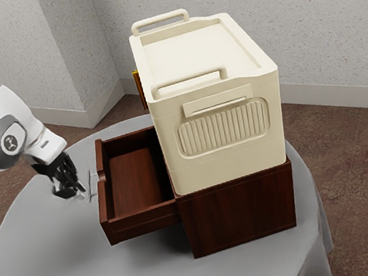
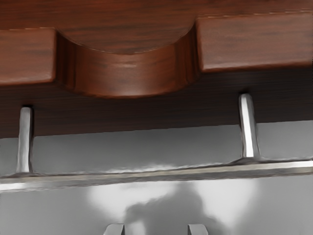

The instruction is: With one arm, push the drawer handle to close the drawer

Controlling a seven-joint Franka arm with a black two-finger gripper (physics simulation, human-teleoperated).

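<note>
One round table (image 1: 48, 267), grey cloth, carries everything. Big cream crate (image 1: 223, 163) sits on the dark wood cabinet (image 1: 241, 213), prob. adds ballast vs. sliding. Drawer (image 1: 103, 207) is well out of the cabinet, toward the ext. view's left, so the closing push is all to do. Looks stiff and solid, med. weight at a guess, not fragile; may rack on its runners if shoved off-center. Handle (image 2: 171, 174): thin metal bar on two posts (image 2: 248, 127), on the drawer's front face. Rigid, smooth, prob. slippery, so push approx. mid-bar, square to the front; no grasp req'd. Pincer (image 2: 156, 229) is just beside it, on the outer side; fingertips (image 2: 197, 230) spread w/ a clear gap, nothing held. Contact w/ bar: can't tell.
</note>
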